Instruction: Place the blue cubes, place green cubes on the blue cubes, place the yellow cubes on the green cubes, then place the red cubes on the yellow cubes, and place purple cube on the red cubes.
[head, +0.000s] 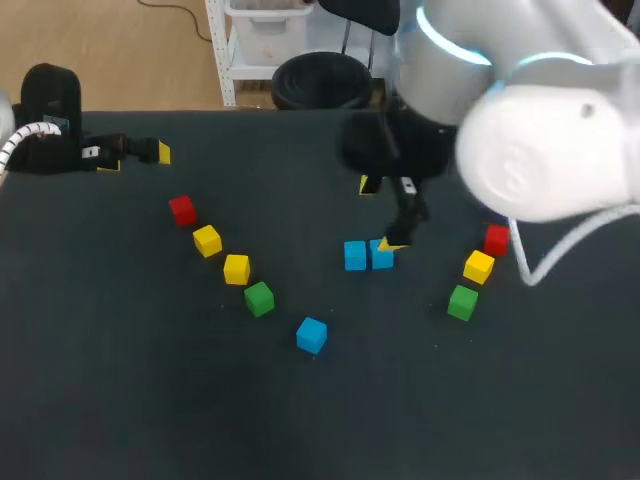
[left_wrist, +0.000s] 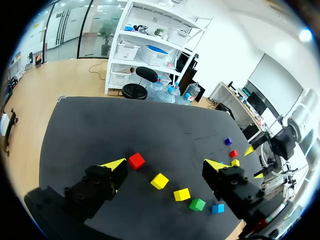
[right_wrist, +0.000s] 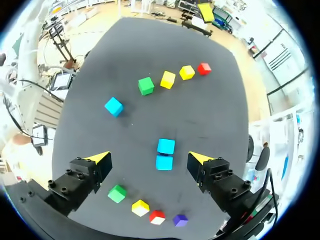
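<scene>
Two blue cubes (head: 355, 255) (head: 381, 253) sit side by side, a narrow gap between them, at mid-table. My right gripper (head: 380, 214) hangs open just above them; in its wrist view the pair (right_wrist: 165, 154) lies between the spread fingers of the right gripper (right_wrist: 149, 158). A third blue cube (head: 311, 334) ends a diagonal row of green (head: 259, 298), yellow (head: 236, 268), yellow (head: 207, 240) and red (head: 182, 210) cubes. On the right stand green (head: 462, 301), yellow (head: 478, 266) and red (head: 496, 240) cubes, with a purple cube (right_wrist: 180, 219) beyond them. My left gripper (head: 150, 152) is open at the far left, holding nothing.
My right arm's large white body (head: 550, 150) covers the table's far right corner in the head view and hides the purple cube there. The dark table (head: 120, 400) has bare surface along its near side.
</scene>
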